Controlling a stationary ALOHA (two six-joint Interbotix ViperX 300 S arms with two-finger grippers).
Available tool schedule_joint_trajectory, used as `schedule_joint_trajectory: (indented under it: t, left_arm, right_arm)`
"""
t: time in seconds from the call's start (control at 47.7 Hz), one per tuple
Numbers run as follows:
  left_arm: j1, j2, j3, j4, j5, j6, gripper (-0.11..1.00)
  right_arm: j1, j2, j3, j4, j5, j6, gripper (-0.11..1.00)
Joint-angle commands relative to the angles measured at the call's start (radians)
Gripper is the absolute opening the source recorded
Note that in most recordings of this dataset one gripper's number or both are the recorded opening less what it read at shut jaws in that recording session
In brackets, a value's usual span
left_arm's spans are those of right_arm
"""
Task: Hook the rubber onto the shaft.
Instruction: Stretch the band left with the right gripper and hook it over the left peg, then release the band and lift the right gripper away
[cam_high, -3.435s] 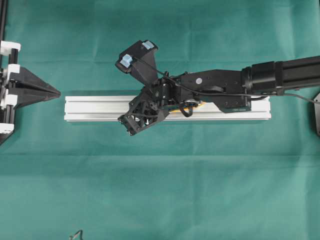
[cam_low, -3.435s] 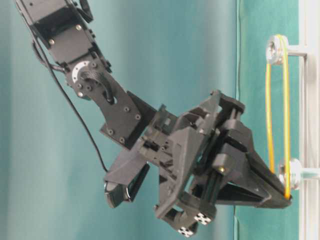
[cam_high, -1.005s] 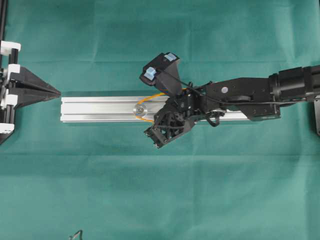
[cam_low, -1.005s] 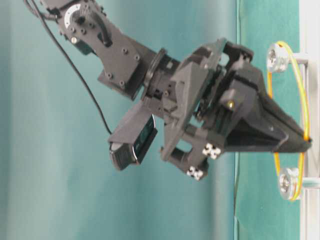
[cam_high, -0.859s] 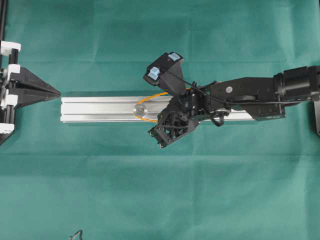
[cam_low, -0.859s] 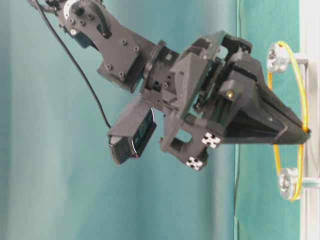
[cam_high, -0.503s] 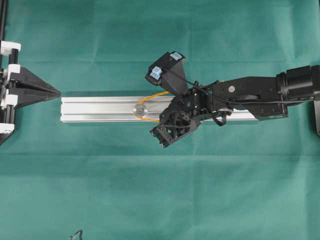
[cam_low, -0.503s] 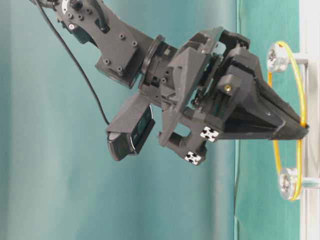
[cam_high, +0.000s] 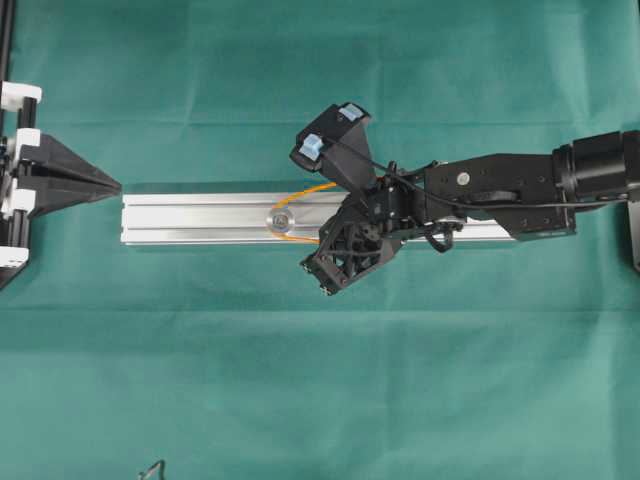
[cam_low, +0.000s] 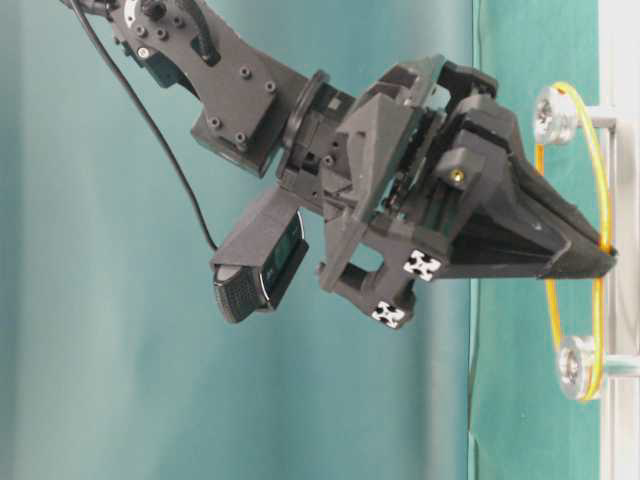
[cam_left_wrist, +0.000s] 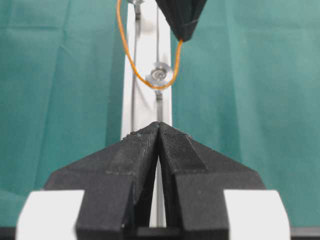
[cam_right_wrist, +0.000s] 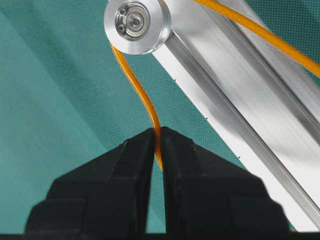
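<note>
Where tool (cam_right_wrist: 158, 150) overlaps: rubber (cam_right_wrist: 145, 97), perhaps pinched

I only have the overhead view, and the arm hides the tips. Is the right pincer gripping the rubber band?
Observer: Yes. In the right wrist view the rubber band runs between the tips of the right pincer, with the jaws nearly together on it.
Operator: Is the end under the arm hooked too?
Observer: The table-level view shows the band wrapped round both the upper pulley and the lower pulley, bowed out on one side to the pincer tip.
Operator: What about the left pincer, is it carrying anything?
Observer: No. The left wrist view shows the left pincer with its jaws shut and nothing between them.
</note>
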Motion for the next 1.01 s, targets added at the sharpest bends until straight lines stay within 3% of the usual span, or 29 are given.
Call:
schedule_joint_trajectory:
  t: [0.0, 0.23, 0.419, 0.984]
  left_arm:
    - [-0.002, 0.008, -0.025, 0.002, -0.005, 0.002, 0.0]
    - [-0.002, 0.008, -0.025, 0.002, -0.005, 0.002, 0.0]
    - [-0.002, 0.008, -0.025, 0.002, -0.005, 0.0, 0.0]
    - [-0.002, 0.009, -0.025, 0.002, -0.005, 0.0, 0.0]
  right_arm:
    - [0.0, -0.044, -0.009, -0.003, -0.003, -0.003, 0.19]
    - [0.0, -0.046, -0.009, -0.014, -0.002, -0.003, 0.84]
    - [0.0, -0.052, -0.009, -0.035, -0.002, -0.003, 0.78]
    - [-0.012, -0.173, -0.017, -0.089, 0.083, -0.005, 0.77]
